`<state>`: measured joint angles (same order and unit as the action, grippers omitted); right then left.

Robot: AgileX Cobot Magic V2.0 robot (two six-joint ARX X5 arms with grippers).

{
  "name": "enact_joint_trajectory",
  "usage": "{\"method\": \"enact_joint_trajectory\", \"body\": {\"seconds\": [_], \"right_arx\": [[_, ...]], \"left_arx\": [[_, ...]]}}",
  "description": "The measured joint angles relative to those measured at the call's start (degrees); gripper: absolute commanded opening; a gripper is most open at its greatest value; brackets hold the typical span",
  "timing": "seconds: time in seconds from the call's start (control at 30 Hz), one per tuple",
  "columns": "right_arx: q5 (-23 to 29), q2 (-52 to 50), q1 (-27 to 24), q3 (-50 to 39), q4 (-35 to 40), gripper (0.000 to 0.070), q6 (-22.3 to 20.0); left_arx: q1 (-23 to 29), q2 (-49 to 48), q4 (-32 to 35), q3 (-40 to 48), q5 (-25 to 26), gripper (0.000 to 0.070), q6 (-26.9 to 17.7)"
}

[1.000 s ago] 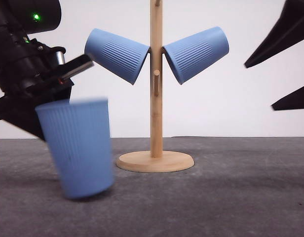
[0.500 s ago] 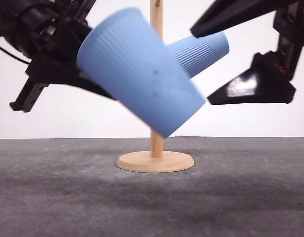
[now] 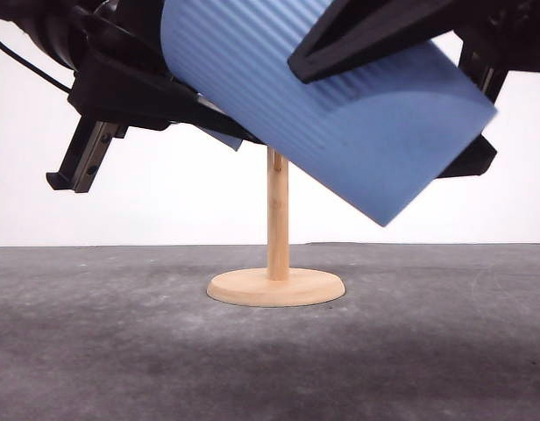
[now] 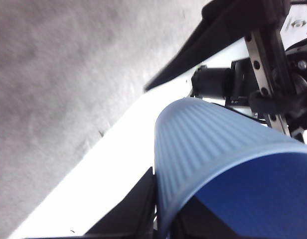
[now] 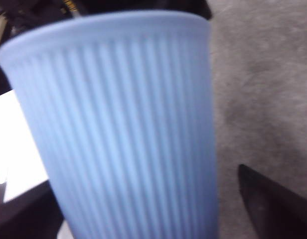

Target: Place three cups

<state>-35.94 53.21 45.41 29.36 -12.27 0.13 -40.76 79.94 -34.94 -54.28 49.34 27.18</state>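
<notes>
fingers apparently around tilted cup

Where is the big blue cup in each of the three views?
Front view: cup tilted across the upper middle, above the wooden stand.
Left wrist view: lower right, ribbed wall and open mouth showing.
Right wrist view: centre and left, ribs running vertically.
Shared landmark: the grey table, also in both wrist views.

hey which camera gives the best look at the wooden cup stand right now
The front view: the wooden stand shows its round base and lower post on the table, though the tilted blue cup between the arms hides its upper part. The left wrist and right wrist views give close looks at that cup's ribbed wall instead, with grey table behind.
</notes>
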Motion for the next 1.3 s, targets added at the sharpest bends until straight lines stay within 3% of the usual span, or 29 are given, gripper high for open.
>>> {"method": "enact_joint_trajectory", "body": {"seconds": [0.13,0.33,0.57,0.7,0.8,1.03,1.17,1.3], "right_arx": [[0.0,0.0,1.3,0.0,-0.3,0.0404,0.3],[-0.1,-0.4,1.3,0.0,-0.6,0.0398,1.9],[0.0,-2.4,0.8,0.0,-3.9,0.0398,6.0],[0.0,-5.3,-0.7,0.0,-8.0,0.0398,10.5],[-0.3,-7.7,-2.0,0.0,-11.9,0.0398,15.2],[-8.2,-10.2,-5.4,0.0,-13.6,0.0399,31.7],[-13.0,-7.7,-6.8,0.0,-8.9,0.0399,42.5],[-18.0,-2.6,-9.1,0.0,0.6,0.0399,50.8]], "left_arx": [[-0.3,0.0,-0.1,0.0,0.0,0.0003,0.1],[-0.3,0.0,0.0,0.0,0.1,0.0028,0.1],[-0.3,0.0,0.0,-0.1,1.8,0.0261,-0.4],[0.5,0.0,0.0,-0.1,3.7,0.0431,-2.1],[2.4,-0.1,-0.2,-0.1,4.3,0.0488,-4.5],[9.9,-4.6,-3.6,-0.1,3.8,0.0488,-11.2],[15.1,-8.1,-4.6,-0.1,3.0,0.0487,-14.0],[19.6,-11.7,-5.4,-0.1,3.0,0.0487,-15.5]]}}
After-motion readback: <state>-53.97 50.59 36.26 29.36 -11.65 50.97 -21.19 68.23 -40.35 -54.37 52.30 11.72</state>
